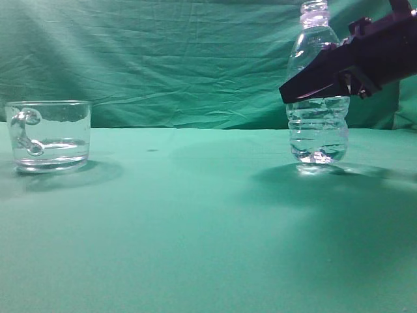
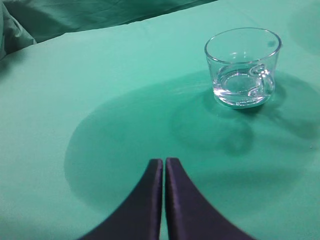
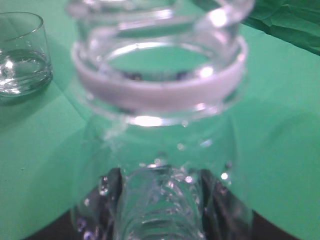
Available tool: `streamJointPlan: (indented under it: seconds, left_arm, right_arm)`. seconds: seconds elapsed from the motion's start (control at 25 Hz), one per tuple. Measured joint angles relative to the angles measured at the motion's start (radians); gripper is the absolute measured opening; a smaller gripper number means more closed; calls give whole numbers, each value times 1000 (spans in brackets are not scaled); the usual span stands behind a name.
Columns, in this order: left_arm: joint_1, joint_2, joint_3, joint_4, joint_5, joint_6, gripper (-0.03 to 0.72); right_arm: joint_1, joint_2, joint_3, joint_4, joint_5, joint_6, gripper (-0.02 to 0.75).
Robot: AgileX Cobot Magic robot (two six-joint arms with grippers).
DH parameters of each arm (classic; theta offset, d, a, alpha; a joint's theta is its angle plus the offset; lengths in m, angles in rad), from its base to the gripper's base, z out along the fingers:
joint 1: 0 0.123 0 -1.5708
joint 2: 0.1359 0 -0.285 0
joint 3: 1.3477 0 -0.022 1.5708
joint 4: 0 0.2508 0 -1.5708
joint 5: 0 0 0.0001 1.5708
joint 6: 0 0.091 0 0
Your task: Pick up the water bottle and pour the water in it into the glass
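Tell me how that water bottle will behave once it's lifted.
The water bottle looks thin, ribbed plastic, so it will probably flex under the right gripper. Tall and narrow, it seems apt to tip if nudged. With no cap on its open neck, tilting would likely spill.

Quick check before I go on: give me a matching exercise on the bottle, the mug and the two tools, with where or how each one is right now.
Things:
1. water bottle
2. glass mug
3. left tool
4. right tool

States:
A. fingers pressed together, holding nothing, above the green cloth
B. upright on the right of the exterior view, no cap on its neck
C. on the left of the exterior view, handle facing that camera, a little water in the bottom
D. at mid-height of the bottle, a finger on each side of it

Pairs: 1-B, 2-C, 3-A, 4-D
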Motion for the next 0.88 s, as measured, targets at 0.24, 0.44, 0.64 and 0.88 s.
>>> streamJointPlan:
  seconds: [0.24,0.44,0.64,0.88]
  left_arm:
    - [0,0,0,0,0,0,0]
    - [0,0,0,0,0,0,0]
    - [0,0,0,0,0,0,0]
    - [0,0,0,0,0,0,0]
  right_arm:
    - [0,0,0,1,0,32,391]
    - [0,0,-4,9,-16,46,539]
    - [0,-10,-4,9,-17,90,540]
    - [0,-148,-4,26,18,97,565]
